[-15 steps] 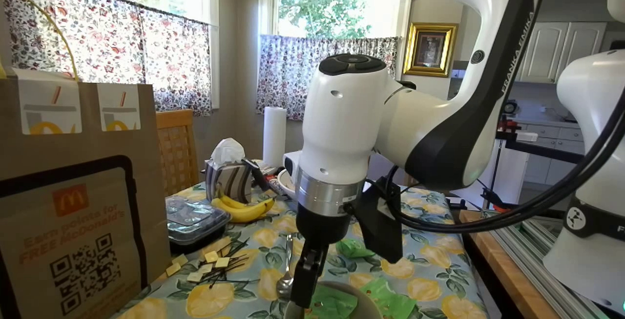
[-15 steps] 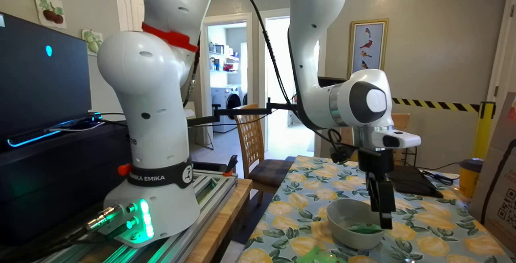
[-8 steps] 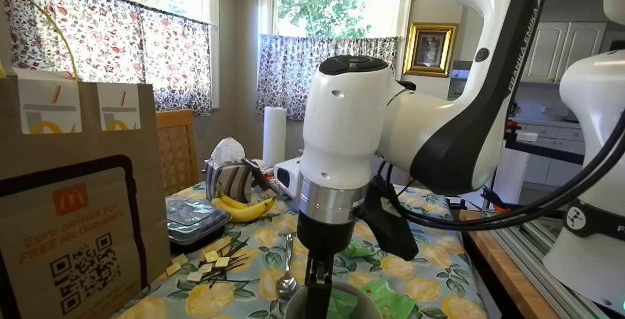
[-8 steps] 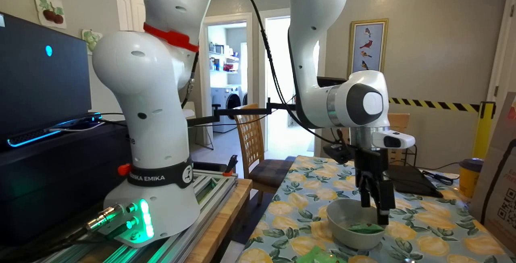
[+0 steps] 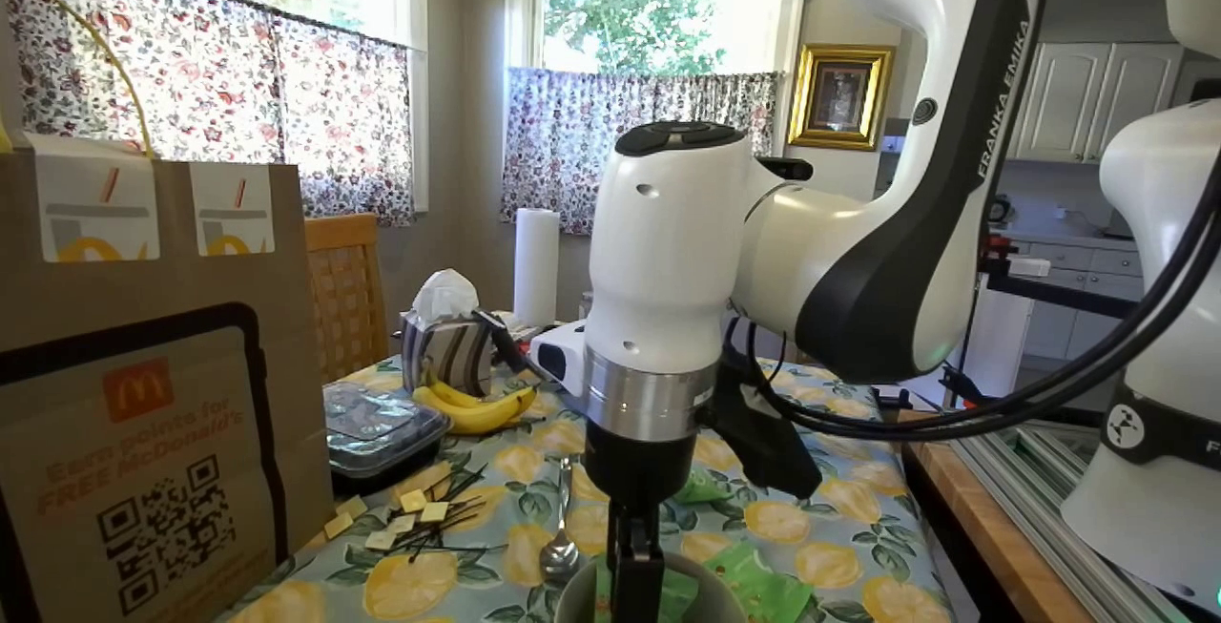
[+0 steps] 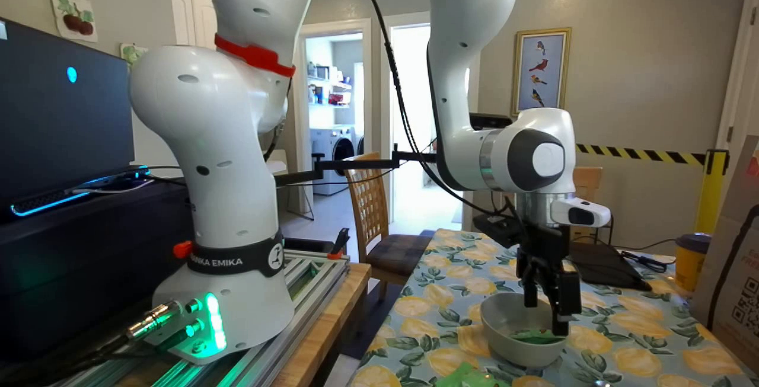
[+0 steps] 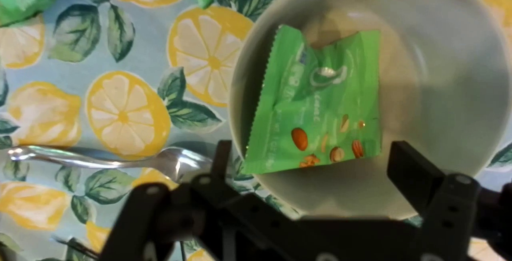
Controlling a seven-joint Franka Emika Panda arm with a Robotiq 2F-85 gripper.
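Observation:
My gripper (image 7: 311,153) is open and empty, pointing down over a pale grey-green bowl (image 7: 452,93). Its fingers stand wide apart, one inside the bowl's outline and one just outside the rim near a spoon. A green snack packet (image 7: 320,105) with nut pictures lies in the bowl, between and ahead of the fingers, not touched. In the exterior views, the gripper (image 6: 545,314) hangs at the bowl (image 6: 504,339) and partly hides it; the packet (image 6: 536,336) shows inside. In an exterior view the fingers (image 5: 637,575) overlap in front of the bowl.
More green packets (image 5: 763,592) (image 5: 701,487) lie beside the bowl. A metal spoon (image 5: 560,556) lies next to it. Bananas (image 5: 482,411), a tissue box (image 5: 444,356), a lidded plastic container (image 5: 382,427), small yellow-white squares with dark sticks (image 5: 410,518) and a paper bag (image 5: 162,394) stand farther off.
The wrist has turned about its upright axis, so the two fingers now show apart in an exterior view. The gripper has shifted slightly over the bowl. Bowl and packets have not moved.

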